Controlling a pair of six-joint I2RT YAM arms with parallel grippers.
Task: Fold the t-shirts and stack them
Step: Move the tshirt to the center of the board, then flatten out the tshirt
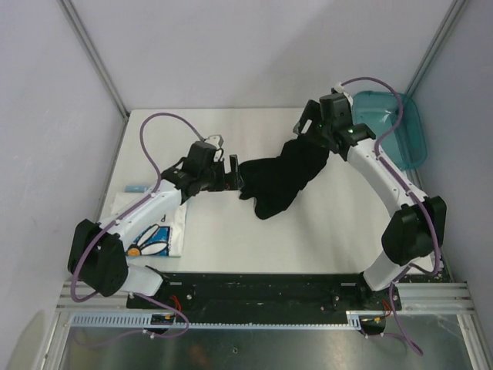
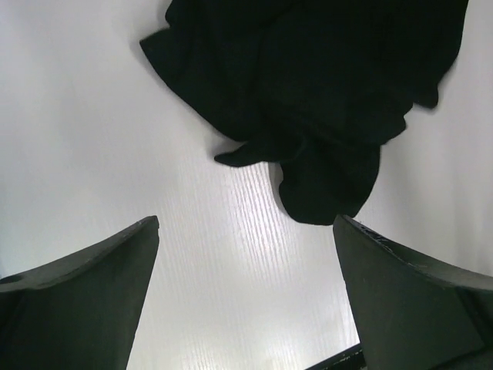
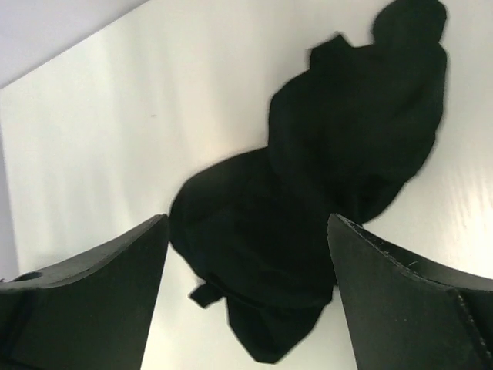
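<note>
While 2 grippers gape, 1 blk tee, 1 wht tee

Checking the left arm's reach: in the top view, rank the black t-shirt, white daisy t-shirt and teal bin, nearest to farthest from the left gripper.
1. black t-shirt, just right of the left gripper.
2. white t-shirt, at the near left, beside the left arm.
3. teal bin, in the far right corner.

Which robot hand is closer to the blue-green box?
Right. The right gripper hangs above the far end of the black t-shirt, a little way from the teal bin. The left gripper is at the shirt's opposite side, much farther off.
</note>
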